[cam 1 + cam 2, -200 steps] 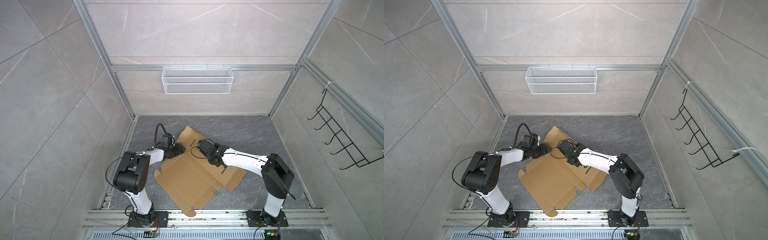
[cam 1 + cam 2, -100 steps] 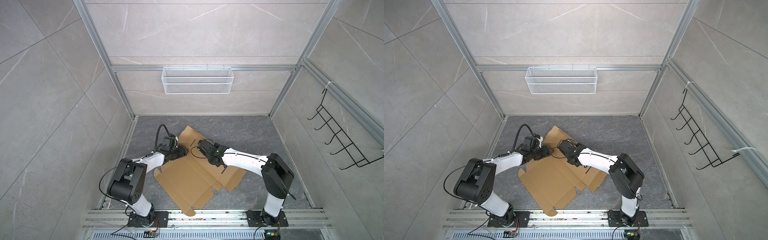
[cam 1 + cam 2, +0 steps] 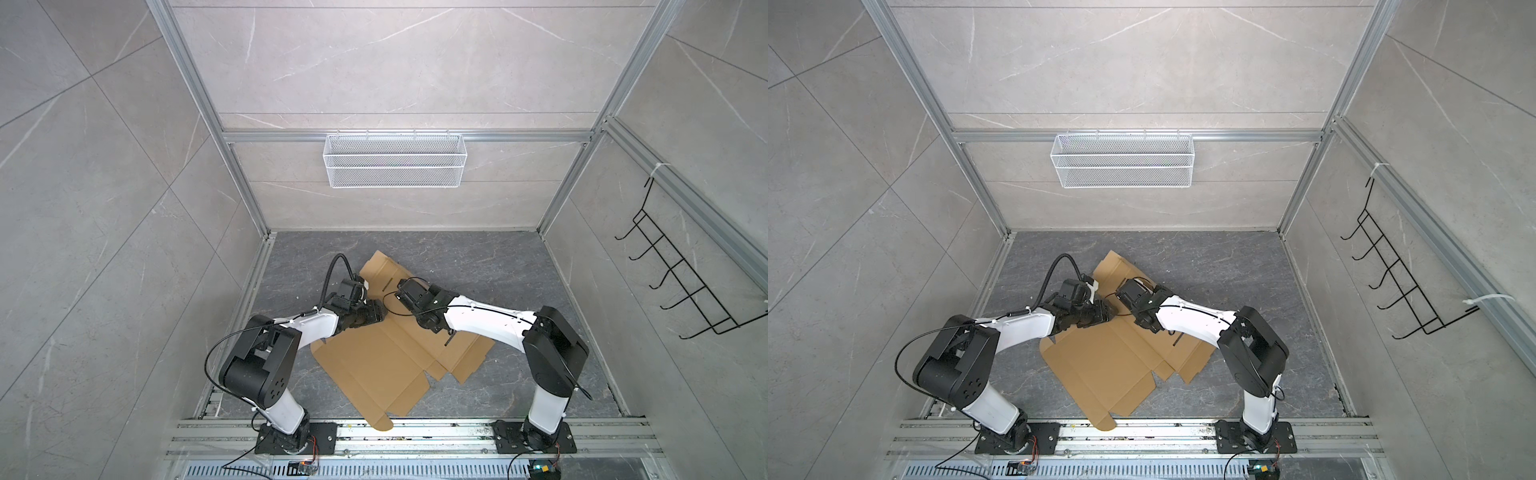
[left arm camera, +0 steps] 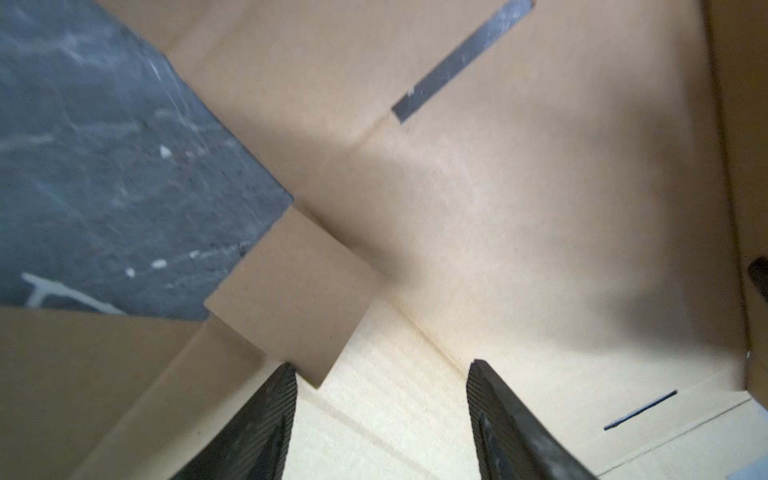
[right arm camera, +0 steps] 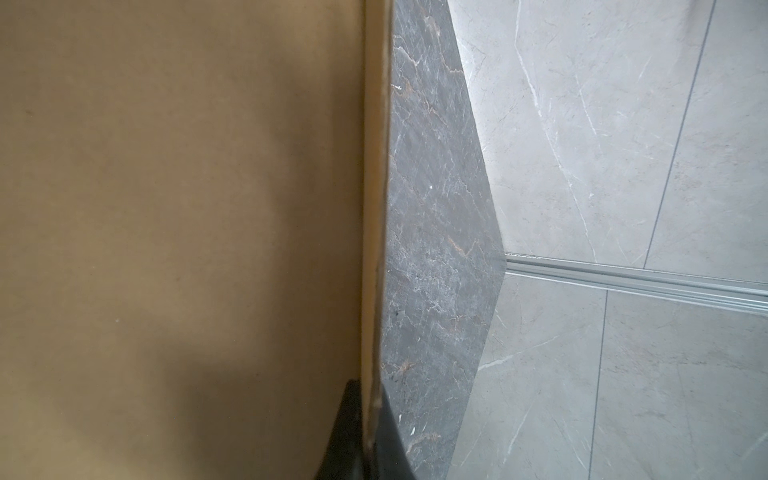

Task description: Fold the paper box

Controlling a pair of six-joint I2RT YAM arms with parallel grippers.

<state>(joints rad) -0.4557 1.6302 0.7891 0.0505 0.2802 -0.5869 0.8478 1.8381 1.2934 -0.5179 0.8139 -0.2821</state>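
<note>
The paper box [image 3: 374, 361] [image 3: 1100, 365] is a brown die-cut cardboard sheet, lying mostly flat on the dark floor in both top views. Its far panel [image 3: 382, 272] is tilted up. My right gripper [image 3: 401, 287] [image 3: 1125, 291] is shut on that panel's edge. In the right wrist view both black fingers [image 5: 370, 386] pinch the cardboard [image 5: 166, 208] edge-on. My left gripper [image 3: 380, 311] [image 3: 1111, 312] hovers low over the sheet beside the right one. In the left wrist view it [image 4: 382, 368] stands open with cardboard [image 4: 498, 208] and a small flap [image 4: 291, 291] beneath.
A white wire basket [image 3: 395, 166] hangs on the back wall. A black hook rack [image 3: 723, 325] is on the right wall. An aluminium rail [image 3: 415, 432] carrying both arm bases crosses the front, and the sheet's near tab overlaps it. Dark floor [image 3: 478, 266] surrounds the sheet.
My left arm has moved slightly, carrying its open gripper rightwards over the sheet, close to the right gripper. The right gripper still holds the raised panel in the same place.
</note>
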